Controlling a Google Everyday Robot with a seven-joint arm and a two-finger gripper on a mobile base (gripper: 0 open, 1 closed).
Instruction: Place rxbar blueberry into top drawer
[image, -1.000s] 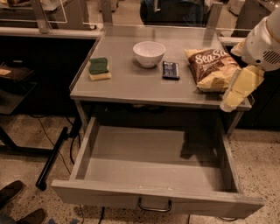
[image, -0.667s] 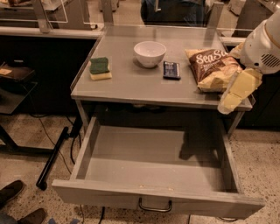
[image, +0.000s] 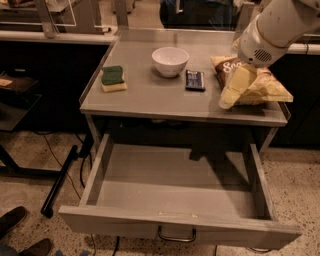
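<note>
The rxbar blueberry (image: 195, 80), a small dark navy bar, lies flat on the grey table top (image: 145, 95), just right of the white bowl (image: 170, 60). My gripper (image: 226, 101), cream-coloured and pointing down-left, hangs over the table's right part, in front of the chip bag (image: 267, 87) and a short way right of the bar, not touching it. The top drawer (image: 150, 224) stands pulled out below the table. Its grey bottom is bare and its curved metal handle (image: 177, 235) shows on the front.
A green-and-yellow sponge (image: 113, 78) lies at the table's left. The brown-and-yellow chip bag is partly hidden behind my gripper and arm (image: 275, 27). Shoes (image: 20, 232) and a black bar (image: 60, 182) are on the floor at the left.
My arm and gripper have moved left across the chip bag, closer to the rxbar. The bar, bowl, sponge and drawer have not moved.
</note>
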